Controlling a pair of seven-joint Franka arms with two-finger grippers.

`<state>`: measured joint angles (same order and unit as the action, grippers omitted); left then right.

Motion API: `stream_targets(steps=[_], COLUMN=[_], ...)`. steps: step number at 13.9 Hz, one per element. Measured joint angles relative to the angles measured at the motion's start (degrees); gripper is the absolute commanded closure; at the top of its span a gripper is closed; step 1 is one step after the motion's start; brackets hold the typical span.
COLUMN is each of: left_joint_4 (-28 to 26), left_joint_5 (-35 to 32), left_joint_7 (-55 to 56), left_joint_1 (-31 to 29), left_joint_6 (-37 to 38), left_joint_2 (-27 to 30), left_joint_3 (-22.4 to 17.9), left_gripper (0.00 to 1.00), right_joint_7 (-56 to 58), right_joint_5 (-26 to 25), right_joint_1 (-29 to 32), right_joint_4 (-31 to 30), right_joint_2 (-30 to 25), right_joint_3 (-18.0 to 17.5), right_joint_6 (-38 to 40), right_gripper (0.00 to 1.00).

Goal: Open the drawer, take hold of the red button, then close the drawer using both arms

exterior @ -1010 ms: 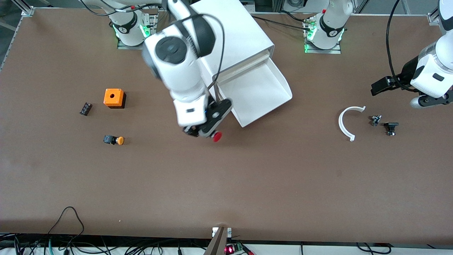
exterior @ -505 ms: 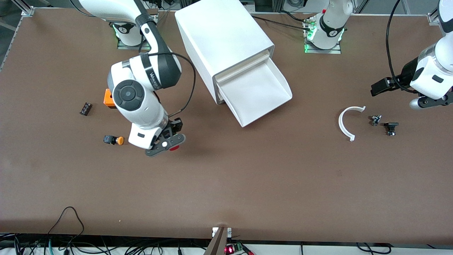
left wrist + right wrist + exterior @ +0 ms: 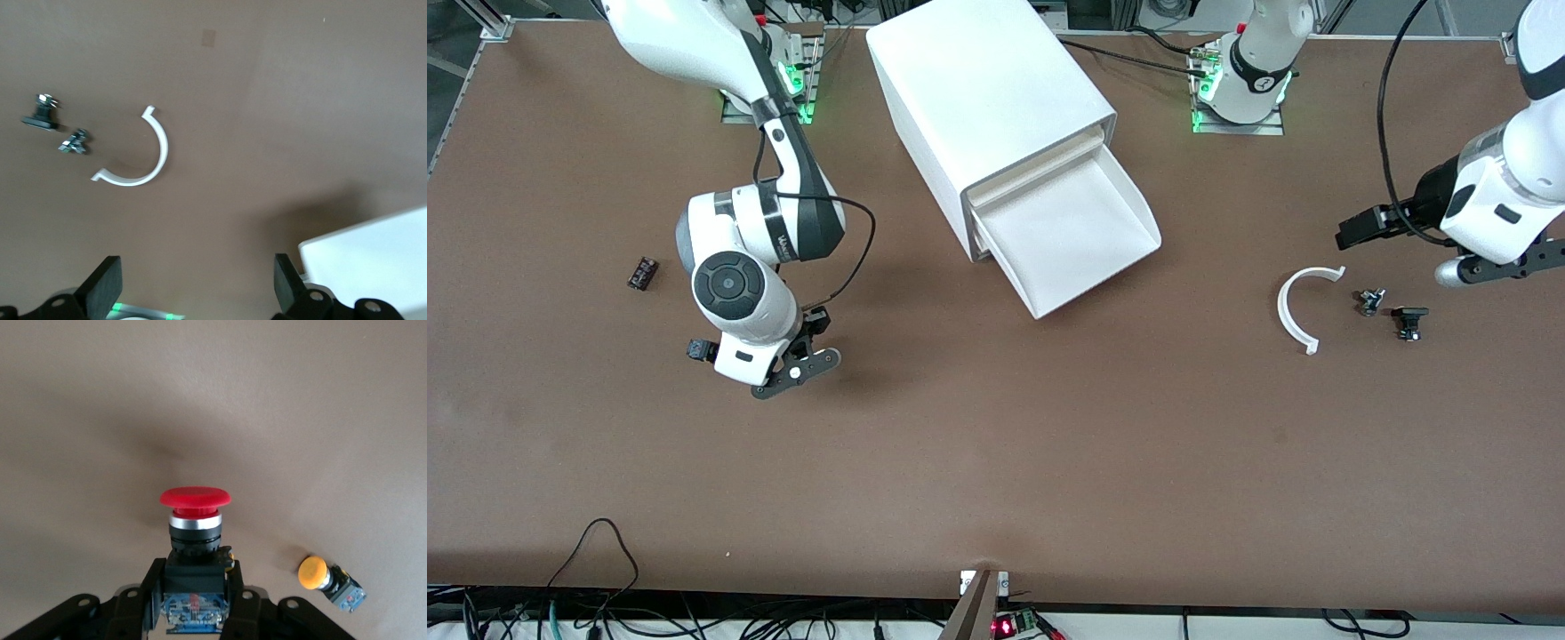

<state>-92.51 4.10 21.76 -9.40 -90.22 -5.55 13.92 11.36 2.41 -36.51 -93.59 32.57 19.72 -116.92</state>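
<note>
So your right claw [image 3: 193, 613] gripped the red button [image 3: 194, 520] above the surface [image 3: 996, 462], beside the orange button [image 3: 330, 581]. The drawer [image 3: 1080, 236] stood open; closing remained. Your left claw [image 3: 193, 293] waited, spread wide, near the white arc [image 3: 137, 157].

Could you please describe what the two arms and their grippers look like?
Both arms are white and jointed, with dark bands, round grey joint caps and looping black cables. The right gripper and left gripper are black with two fingers. Green lights glow at both bases.
</note>
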Motion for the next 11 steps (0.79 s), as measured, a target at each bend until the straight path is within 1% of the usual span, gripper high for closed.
stream_targets(steps=[2, 4, 7, 8, 9, 10, 11], left_joint_4=[-0.3, -1.3, -7.0, -9.6, -12.1, -14.3, -16.2], left_joint_5=[0.5, 0.5, 0.5, 0.5, 0.5, 0.5, 0.5], left_joint_7=[8.0, 16.2, 24.7, 25.9, 26.5, 26.8, 27.4], left_joint_1=[2.8, 6.8, 11.3, 11.9, 12.3, 12.7, 13.1], left_joint_6=[-4.6, -10.5, -22.7, -27.1, -31.0, -34.3, -37.5], left_joint_2=[-3.2, -7.0, -10.7, -11.3, -11.8, -12.4, -13.1], left_joint_3=[0.6, 1.0, 1.4, 1.5, 1.8, 1.9, 1.9], left_gripper=[0.00, 0.00, 0.00, 0.00, 0.00, 0.00, 0.00], right_joint_7=[0.1, -0.4, -0.5, -0.5, -0.5, -0.5, -0.5], right_joint_5=[-0.1, -0.1, -0.1, -0.1, -0.1, -0.1, -0.1], right_joint_1=[0.0, 0.5, 2.6, 3.3, 3.7, 3.8, 3.7], right_joint_4=[-3.8, -8.2, -15.5, -17.5, -18.9, -19.8, -20.3], right_joint_2=[0.0, -0.1, -0.2, -0.2, -0.2, -0.6, -0.9], right_joint_3=[0.0, 0.0, 0.2, 0.2, 0.2, 0.2, 0.1], right_joint_6=[-3.7, -8.6, -16.8, -18.9, -20.6, -21.9, -22.4], right_gripper=[0.81, 0.80, 0.78, 0.72, 0.69, 0.48, 0.00])
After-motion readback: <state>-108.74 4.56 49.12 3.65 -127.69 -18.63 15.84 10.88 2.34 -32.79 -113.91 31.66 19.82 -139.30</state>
